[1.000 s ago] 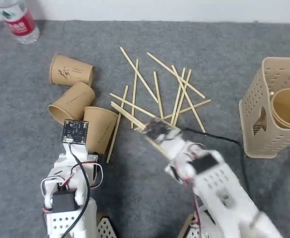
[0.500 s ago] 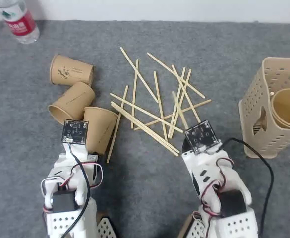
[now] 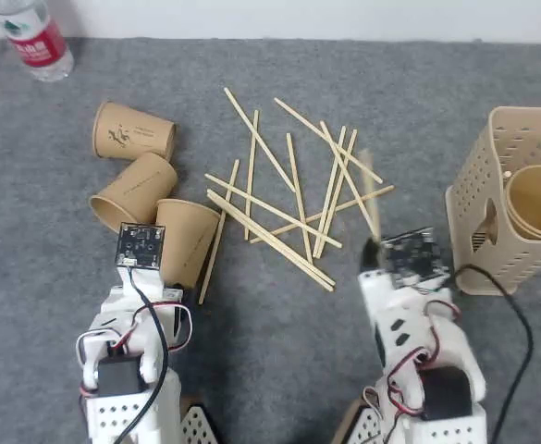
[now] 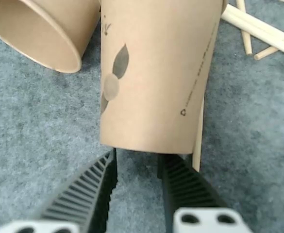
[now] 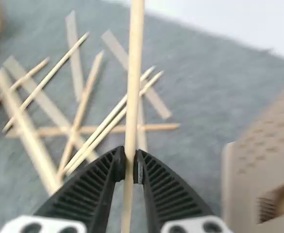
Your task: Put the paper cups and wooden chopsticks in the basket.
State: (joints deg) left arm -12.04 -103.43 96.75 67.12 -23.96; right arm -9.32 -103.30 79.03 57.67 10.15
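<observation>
The right hand (image 5: 128, 164) is clamping one pale wooden chopstick (image 5: 134, 73) above the loose sticks (image 3: 270, 238) mid-counter (image 3: 436, 92), near the beige perforated plastic basket (image 3: 478, 199) at the right edge. The left hand (image 4: 137, 162) is resting with fingers apart beside a brown paper cup (image 4: 151, 73) lying toward the left edge.
</observation>
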